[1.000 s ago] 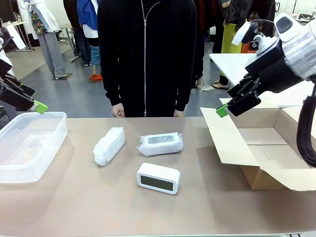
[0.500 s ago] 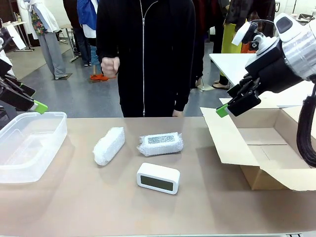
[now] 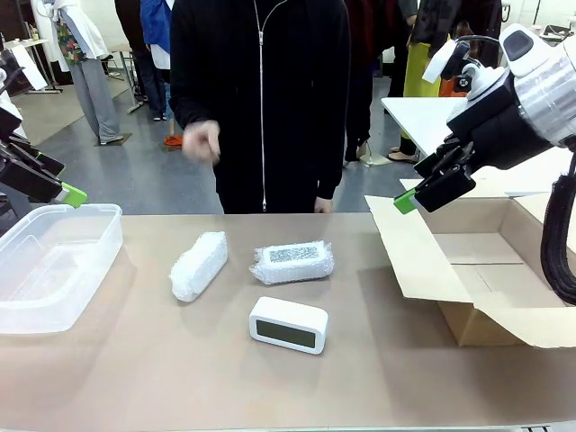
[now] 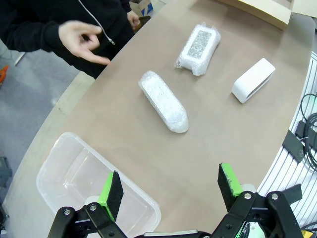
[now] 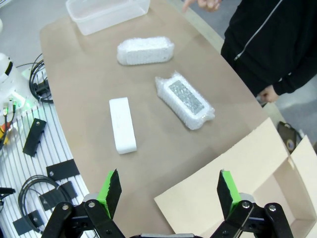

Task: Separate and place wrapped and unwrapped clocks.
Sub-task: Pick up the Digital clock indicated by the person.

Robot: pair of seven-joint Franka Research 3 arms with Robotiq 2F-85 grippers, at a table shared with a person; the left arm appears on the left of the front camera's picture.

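Barely begun. Shows all three unsorted mid-table: bare clock (image 3: 288, 324) at 6 o'clock, one wrapped bundle (image 3: 199, 265) at 10, second bundle (image 3: 292, 262) at 1. Keeps left gripper (image 4: 170, 187) and right gripper (image 5: 167, 191) spread, empty, near tub (image 3: 101, 236) at 9, box (image 3: 423, 265) at 3.

Front view: fixed, robot's side, facing across the table (image 3: 405, 369) toward the person (image 3: 261, 90). Wrist views: high above opposite table ends, angled downward. All three share the clock (image 3: 288, 324).

Clear plastic tub (image 3: 101, 245) on table (image 3: 180, 369) left, open cardboard box (image 3: 416, 261) right
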